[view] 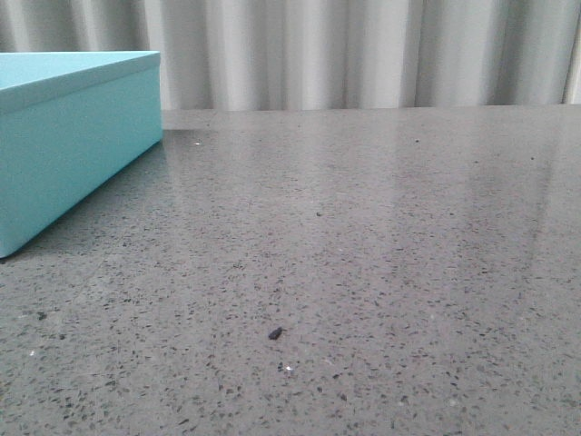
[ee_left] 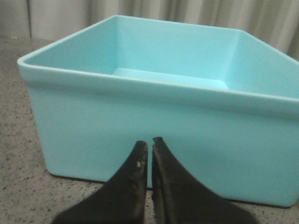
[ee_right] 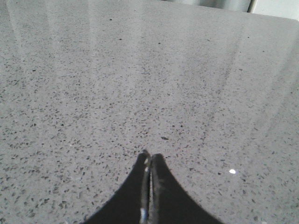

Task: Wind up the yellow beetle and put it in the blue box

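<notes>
- The left gripper point(ee_left: 150, 147) is clenched, its two dark fingertips pressed almost together with nothing between them; it sits low over the table point(ee_left: 18, 186), just short of the blue box point(ee_left: 154, 126).
- In the left wrist view, the blue box stands directly ahead of that gripper with its near wall facing it. No lid is on it here: the inside walls and pale floor are visible, and the part that shows is empty.
- The right gripper point(ee_right: 149, 156) is likewise clenched on nothing, hanging close above bare speckled table, with only small dark and white flecks ahead of it.
- The yellow beetle appears in none of the three views. Whether it lies in a hidden corner of the box or somewhere out of frame, I cannot tell.
- In the front view neither arm shows; the box sits at the far left edge, its top there looking like a flat closed surface, though the low angle may be hiding the opening.
- My judgement: the task is either barely begun or just finished. With no toy held and none seen stored, nothing confirms winding or storing.
</notes>
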{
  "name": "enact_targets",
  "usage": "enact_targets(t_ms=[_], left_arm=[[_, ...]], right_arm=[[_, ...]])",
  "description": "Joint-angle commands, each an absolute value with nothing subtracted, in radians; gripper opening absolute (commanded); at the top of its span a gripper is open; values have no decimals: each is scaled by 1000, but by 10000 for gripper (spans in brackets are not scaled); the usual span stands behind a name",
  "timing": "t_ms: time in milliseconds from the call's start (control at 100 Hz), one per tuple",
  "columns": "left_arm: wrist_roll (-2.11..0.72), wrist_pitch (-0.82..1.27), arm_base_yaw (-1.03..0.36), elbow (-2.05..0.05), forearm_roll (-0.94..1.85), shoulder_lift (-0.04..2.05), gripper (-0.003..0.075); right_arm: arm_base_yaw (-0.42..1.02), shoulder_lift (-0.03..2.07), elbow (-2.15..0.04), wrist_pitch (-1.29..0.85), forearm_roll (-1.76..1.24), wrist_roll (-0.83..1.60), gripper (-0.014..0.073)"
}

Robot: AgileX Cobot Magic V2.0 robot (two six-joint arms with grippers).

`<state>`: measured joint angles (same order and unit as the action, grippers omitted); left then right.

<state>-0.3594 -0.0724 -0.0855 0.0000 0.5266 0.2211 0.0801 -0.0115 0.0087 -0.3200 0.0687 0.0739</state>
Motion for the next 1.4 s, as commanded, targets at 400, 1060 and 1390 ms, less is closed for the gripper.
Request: enact_targets(t_ms=[400,1060,1390], left_arm=[[10,213,-20,24,65,53,-21],[10,277,18,26,72,-35,-21],[10,277,18,26,72,-35,-21]], right_arm=[[75,-30,35,-297,79,71,-54],[75,-30,35,-297,79,71,-54],[75,-30,35,-297,79,71,-54]])
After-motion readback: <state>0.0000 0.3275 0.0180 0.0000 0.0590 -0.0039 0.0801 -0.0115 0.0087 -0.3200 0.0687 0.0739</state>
